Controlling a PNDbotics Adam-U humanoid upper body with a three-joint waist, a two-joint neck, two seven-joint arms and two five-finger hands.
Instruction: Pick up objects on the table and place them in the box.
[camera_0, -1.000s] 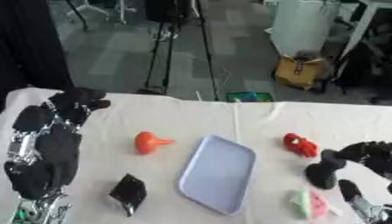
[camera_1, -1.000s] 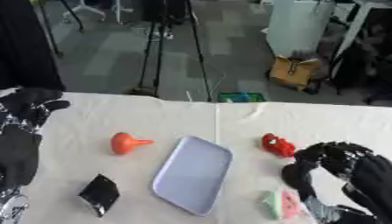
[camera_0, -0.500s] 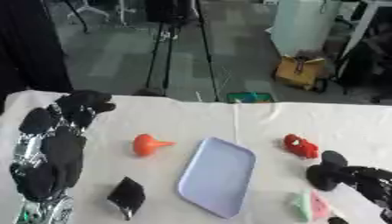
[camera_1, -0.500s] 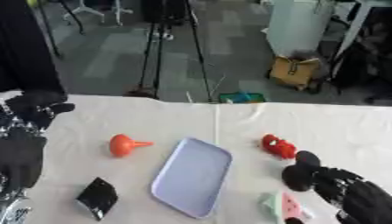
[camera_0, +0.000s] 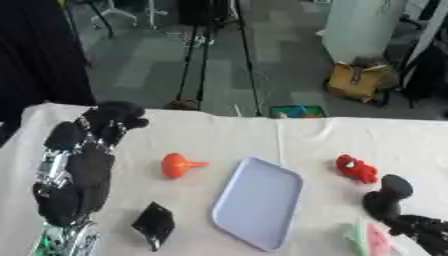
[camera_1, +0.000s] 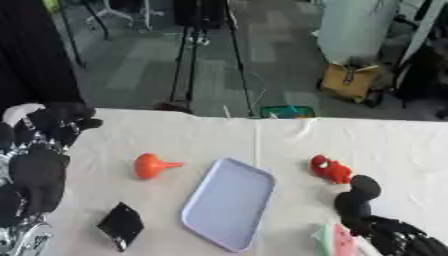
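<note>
Low in the lower right, the right hand (camera_1: 363, 210), empty, could knock the red toy (camera_1: 331, 169) or watermelon slice (camera_1: 331, 241) across the worktop (camera_1: 219, 135).

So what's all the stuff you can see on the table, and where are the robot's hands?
Table: one, covered in white cloth, filling the lower half of the view.
Tray: one, pale lavender, middle of the table, nothing on it.
Funnel-shaped toy: one, orange, left of the tray.
Black object: one, small and angular, near edge, left of the tray.
Red toy: one, right of the tray.
Watermelon-slice toy: one, pink and green, near right corner.
Left hand: black, raised at the left, fingers curled, holding nothing.
Right hand: black, lower right, close to the watermelon-slice toy; fingers unclear.
</note>
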